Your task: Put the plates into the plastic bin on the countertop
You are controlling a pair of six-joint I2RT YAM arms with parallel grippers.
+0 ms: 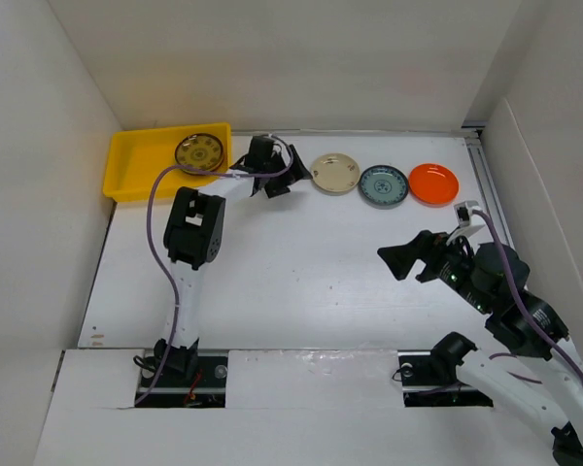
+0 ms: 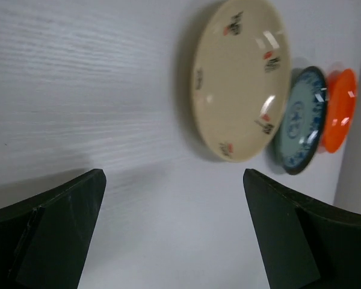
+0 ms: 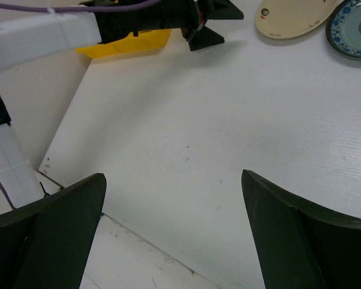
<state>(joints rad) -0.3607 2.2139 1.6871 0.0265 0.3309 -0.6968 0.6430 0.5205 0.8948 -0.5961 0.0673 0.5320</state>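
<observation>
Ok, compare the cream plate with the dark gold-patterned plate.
The dark gold-patterned plate lies inside the yellow bin; the cream plate lies on the white countertop. The gold-patterned plate shows gold motifs on dark; the cream plate, small marks on pale. Both are round and shallow.

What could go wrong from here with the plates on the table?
The cream round plate lies close beside the teal-patterned plate; the open left gripper may push one into the other.
The dark gold-patterned plate sits at the right end of the yellow plastic bin, so the next might land on it.
</observation>
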